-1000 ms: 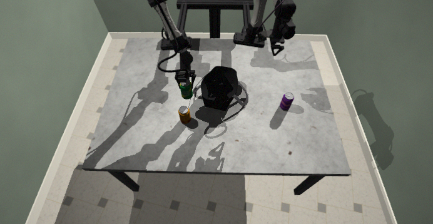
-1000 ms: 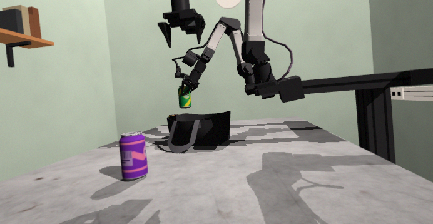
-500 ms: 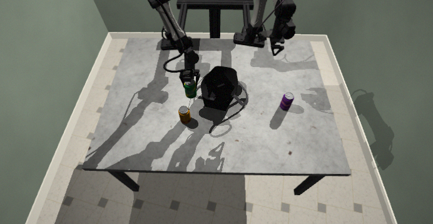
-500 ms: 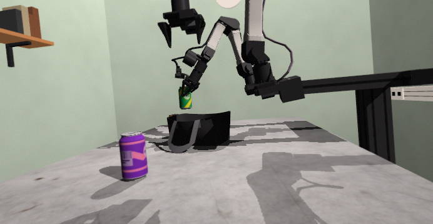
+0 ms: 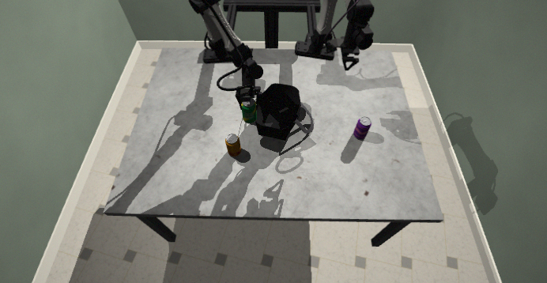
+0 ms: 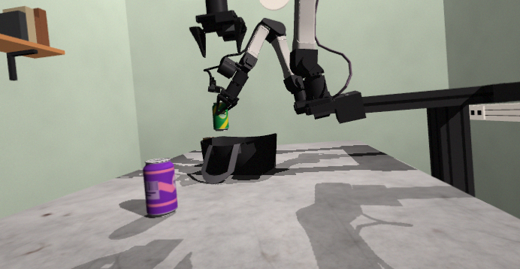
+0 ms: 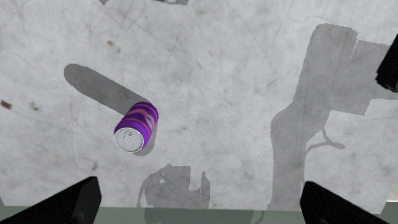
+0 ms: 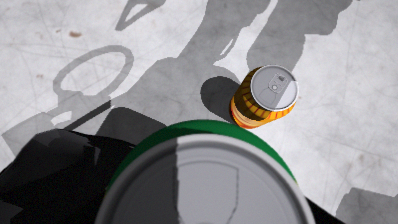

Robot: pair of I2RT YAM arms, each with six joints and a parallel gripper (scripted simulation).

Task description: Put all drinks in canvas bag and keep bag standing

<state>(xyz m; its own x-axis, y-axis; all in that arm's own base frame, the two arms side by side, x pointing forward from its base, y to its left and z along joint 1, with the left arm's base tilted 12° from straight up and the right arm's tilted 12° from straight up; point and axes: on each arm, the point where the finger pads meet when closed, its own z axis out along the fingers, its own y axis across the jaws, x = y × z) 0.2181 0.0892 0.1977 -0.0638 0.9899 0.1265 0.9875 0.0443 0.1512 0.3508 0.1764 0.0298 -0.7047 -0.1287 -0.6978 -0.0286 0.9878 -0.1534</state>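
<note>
The black canvas bag (image 5: 277, 111) (image 6: 263, 154) (image 8: 55, 162) stands with its walls up; its inside is too dark to read. My right gripper (image 5: 248, 100) (image 6: 222, 110) is shut on the green can (image 5: 249, 114) (image 6: 221, 122) (image 8: 205, 175) and holds it upright in the air, higher than the bag's rim and at its side. An orange can (image 5: 233, 146) (image 8: 262, 107) stands on the table near the bag. A purple can (image 5: 362, 129) (image 6: 161, 188) (image 7: 140, 120) stands upright well away from the bag. My left gripper (image 5: 351, 62) (image 6: 222, 54) (image 7: 200, 188) is open and empty, high above the table.
A grey handle loop (image 5: 303, 126) (image 6: 234, 160) hangs outside the bag on the side facing the purple can. The left arm's base (image 5: 314, 50) and the right arm's base (image 5: 221, 55) stand at the table's back edge. Arm shadows cross the table (image 5: 324, 188).
</note>
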